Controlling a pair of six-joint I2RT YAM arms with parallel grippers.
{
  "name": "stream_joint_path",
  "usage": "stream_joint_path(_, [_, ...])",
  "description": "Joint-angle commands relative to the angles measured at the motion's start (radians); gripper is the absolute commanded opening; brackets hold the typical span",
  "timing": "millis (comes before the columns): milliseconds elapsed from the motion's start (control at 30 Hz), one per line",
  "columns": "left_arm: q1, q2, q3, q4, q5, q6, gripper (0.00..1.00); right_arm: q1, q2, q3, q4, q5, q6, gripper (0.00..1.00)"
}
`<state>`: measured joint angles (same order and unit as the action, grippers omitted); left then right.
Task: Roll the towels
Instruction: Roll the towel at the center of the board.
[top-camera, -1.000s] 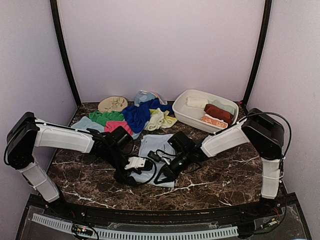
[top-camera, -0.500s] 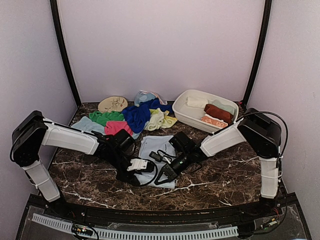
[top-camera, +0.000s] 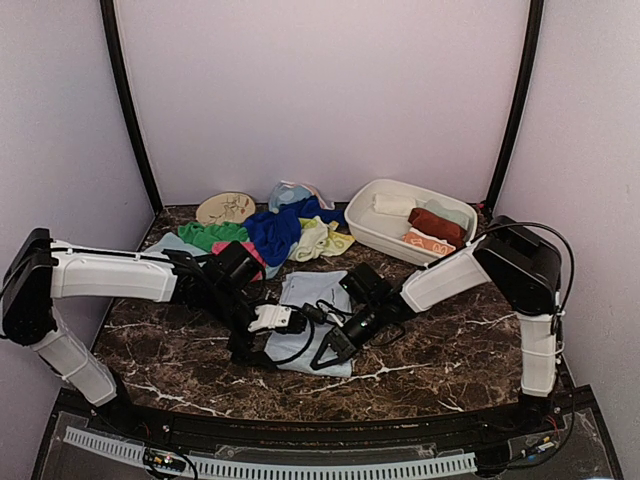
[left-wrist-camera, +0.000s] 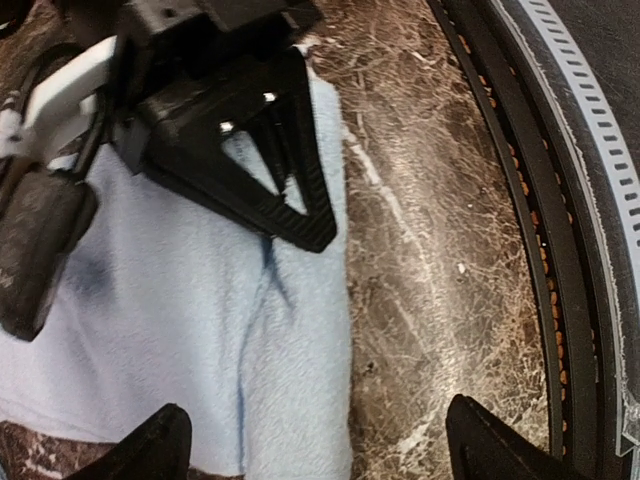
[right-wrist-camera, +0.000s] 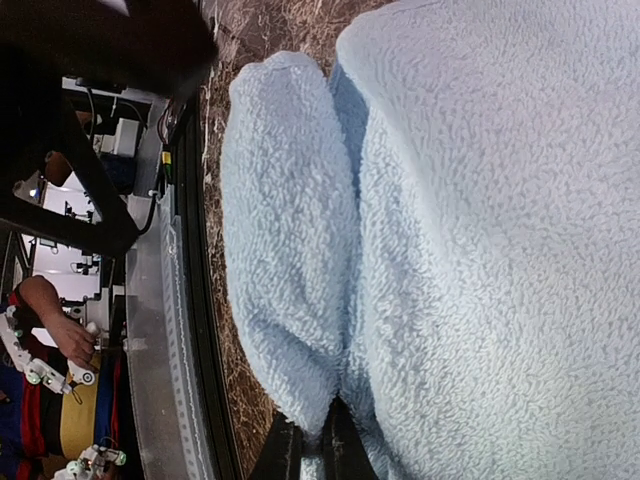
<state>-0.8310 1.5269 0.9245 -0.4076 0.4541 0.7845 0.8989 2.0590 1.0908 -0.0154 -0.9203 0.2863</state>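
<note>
A pale blue towel (top-camera: 305, 300) lies spread on the marble in front of both arms, its near edge turned over into a soft fold (right-wrist-camera: 280, 230). My right gripper (right-wrist-camera: 312, 452) is shut on that fold at the towel's near edge (top-camera: 325, 352). My left gripper (left-wrist-camera: 325, 455) hovers open and wide just left of it (top-camera: 252, 352), one finger over the towel (left-wrist-camera: 200, 330), the other over bare marble, holding nothing. More towels lie in a heap at the back: green (top-camera: 213, 235), royal blue (top-camera: 275, 228), lime-yellow (top-camera: 320, 238), pink-red (top-camera: 232, 250).
A white oval basin (top-camera: 368, 234) at the back right holds rolled towels, one white (top-camera: 392, 204) and one rust-brown (top-camera: 437, 224). A round tan disc (top-camera: 225, 207) lies at the back left. The table's black front rail (left-wrist-camera: 560, 200) runs close to the grippers.
My left gripper narrowed, then opened wide, and it has risen a little. The right gripper kept its pinch on the towel's fold and barely moved.
</note>
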Motion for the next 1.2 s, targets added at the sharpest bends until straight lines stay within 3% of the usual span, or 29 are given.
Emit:
stream_joint_path(0, [-0.046, 0.067, 0.020, -0.055, 0.056, -0.002, 0.86, -0.009, 0.049, -0.001, -0.078, 0.026, 0.005, 0.00])
stream_joint_path(367, [-0.051, 0.191, 0.028, 0.029, -0.069, -0.018, 0.38, -0.009, 0.038, -0.006, -0.070, 0.016, 0.019, 0.00])
stream_joint_path(500, [-0.051, 0.202, 0.018, 0.033, -0.080, -0.016, 0.04, -0.011, 0.032, -0.005, -0.055, 0.016, 0.036, 0.00])
stream_joint_path(533, [-0.051, 0.208, 0.015, 0.031, -0.084, -0.013, 0.00, -0.011, 0.027, -0.005, -0.050, 0.018, 0.040, 0.01])
stream_joint_path(767, [0.020, 0.257, 0.065, -0.089, 0.054, -0.041, 0.00, -0.016, -0.110, -0.088, 0.054, 0.180, 0.049, 0.16])
stream_joint_path(867, [0.068, 0.279, 0.114, -0.184, 0.181, -0.058, 0.00, -0.017, -0.245, -0.189, 0.115, 0.356, 0.024, 0.30])
stream_joint_path(933, [0.085, 0.304, 0.150, -0.267, 0.262, -0.056, 0.00, -0.015, -0.377, -0.266, 0.152, 0.514, -0.009, 0.46])
stream_joint_path(967, [0.089, 0.319, 0.163, -0.301, 0.295, -0.053, 0.00, -0.011, -0.440, -0.300, 0.160, 0.602, -0.035, 0.58])
stream_joint_path(1000, [0.092, 0.331, 0.172, -0.327, 0.339, -0.051, 0.00, -0.003, -0.517, -0.333, 0.171, 0.706, -0.055, 0.93])
stream_joint_path(1033, [0.095, 0.346, 0.178, -0.358, 0.362, -0.048, 0.00, 0.014, -0.596, -0.384, 0.188, 0.821, -0.084, 0.99])
stream_joint_path(1100, [0.098, 0.380, 0.193, -0.395, 0.378, -0.041, 0.00, 0.068, -0.744, -0.446, 0.224, 1.096, -0.157, 1.00])
stream_joint_path(1167, [0.103, 0.403, 0.205, -0.416, 0.383, -0.035, 0.00, 0.080, -0.869, -0.508, 0.293, 1.276, -0.181, 1.00])
